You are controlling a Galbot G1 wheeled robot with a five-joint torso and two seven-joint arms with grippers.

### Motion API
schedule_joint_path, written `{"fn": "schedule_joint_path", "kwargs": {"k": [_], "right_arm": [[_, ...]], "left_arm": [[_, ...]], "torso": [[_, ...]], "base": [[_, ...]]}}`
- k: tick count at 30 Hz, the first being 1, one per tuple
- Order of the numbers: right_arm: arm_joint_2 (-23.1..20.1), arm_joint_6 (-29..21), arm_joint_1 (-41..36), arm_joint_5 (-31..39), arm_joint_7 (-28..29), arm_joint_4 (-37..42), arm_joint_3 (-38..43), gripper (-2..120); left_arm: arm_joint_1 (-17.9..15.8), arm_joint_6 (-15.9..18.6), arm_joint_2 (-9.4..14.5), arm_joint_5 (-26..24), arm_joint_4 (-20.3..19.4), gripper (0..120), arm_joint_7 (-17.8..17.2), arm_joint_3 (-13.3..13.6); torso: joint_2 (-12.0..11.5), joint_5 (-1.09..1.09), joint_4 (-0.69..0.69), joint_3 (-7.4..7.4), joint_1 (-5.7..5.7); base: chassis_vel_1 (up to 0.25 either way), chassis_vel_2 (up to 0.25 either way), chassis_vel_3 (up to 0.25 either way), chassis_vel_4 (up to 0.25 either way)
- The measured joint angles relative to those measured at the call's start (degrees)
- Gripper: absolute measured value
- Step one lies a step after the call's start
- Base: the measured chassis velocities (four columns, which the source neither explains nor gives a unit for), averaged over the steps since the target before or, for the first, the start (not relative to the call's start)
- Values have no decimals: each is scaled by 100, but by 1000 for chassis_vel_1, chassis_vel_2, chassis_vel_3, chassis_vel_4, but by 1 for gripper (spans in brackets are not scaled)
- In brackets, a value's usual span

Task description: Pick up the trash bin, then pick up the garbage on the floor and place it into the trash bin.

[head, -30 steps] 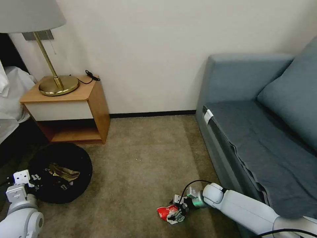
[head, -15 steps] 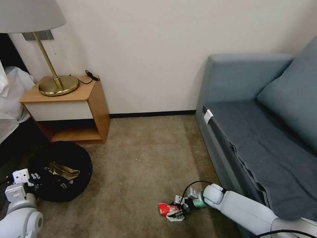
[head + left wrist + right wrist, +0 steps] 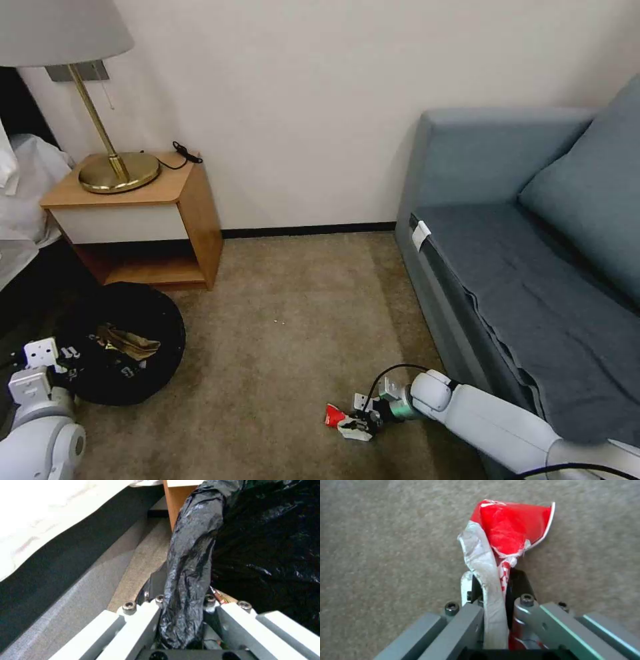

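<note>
Left gripper (image 3: 185, 620), lower left: clamps round black crinkly-lined trash bin (image 3: 120, 343) rim, mouth ready | Right gripper (image 3: 493, 597), bottom centre: pinches crushed red-and-white packet (image 3: 506, 530) for carrying

head view high, looking forward and down over carpet (image 3: 293, 333), left wrist view tight on trash bin (image 3: 190, 580) rim, right wrist view close over red-and-white packet (image 3: 506, 535), both also in head view

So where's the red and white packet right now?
In the head view, the red-and-white packet sits low on the carpet beside the sofa, pinched in the right end effector.
</note>
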Motion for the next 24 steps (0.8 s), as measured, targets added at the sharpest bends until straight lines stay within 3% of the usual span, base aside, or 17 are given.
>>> {"fn": "schedule_joint_path", "kwargs": {"k": [13, 16, 24], "right_arm": [[139, 33, 139, 85, -21, -4, 502, 1], [392, 11, 371, 368, -100, 59, 822, 1], [1084, -75, 1381, 949, -119, 160, 625, 1]], "left_arm": [[-1, -42, -45, 28, -7, 2, 69, 64], [8, -55, -3, 73, -37, 2, 159, 66], [8, -78, -21, 189, -144, 2, 276, 105]], "torso": [[0, -1, 0, 0, 0], [0, -1, -1, 0, 0], [0, -1, 0, 0, 0]], "base": [[0, 0, 0, 0], [0, 0, 0, 0], [0, 0, 0, 0]]}}
